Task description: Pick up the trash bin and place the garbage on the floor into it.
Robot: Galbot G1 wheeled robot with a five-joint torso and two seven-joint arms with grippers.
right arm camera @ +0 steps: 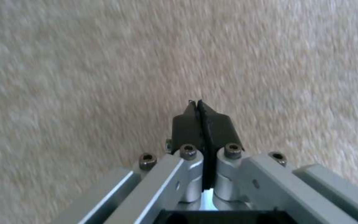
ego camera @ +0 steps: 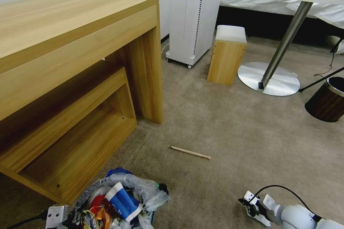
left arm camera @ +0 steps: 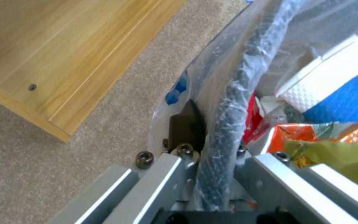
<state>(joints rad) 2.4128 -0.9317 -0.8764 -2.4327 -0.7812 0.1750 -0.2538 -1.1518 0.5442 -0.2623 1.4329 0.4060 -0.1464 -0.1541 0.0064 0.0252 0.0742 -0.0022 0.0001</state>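
The trash bin sits low at the robot's left, just in front of the wooden desk's open lower shelf. Its dark round rim is wrapped in a crinkly, translucent whitish bag, and it already holds a blue-and-white carton, red and orange wrappers and a yellowish scrap. The left gripper is clamped on the rim of the bin, one dark finger outside the bag-covered edge and the other side hidden inside among the litter. One piece of garbage lies loose on the floor: a thin wooden stick, on the beige-brown carpet ahead of the bin and well apart from it. The right gripper hangs low at the robot's right over bare carpet, its black pads pressed together with nothing between them. Farther off stand a white appliance, a small wooden stool and a brown bin beside the round table's base.
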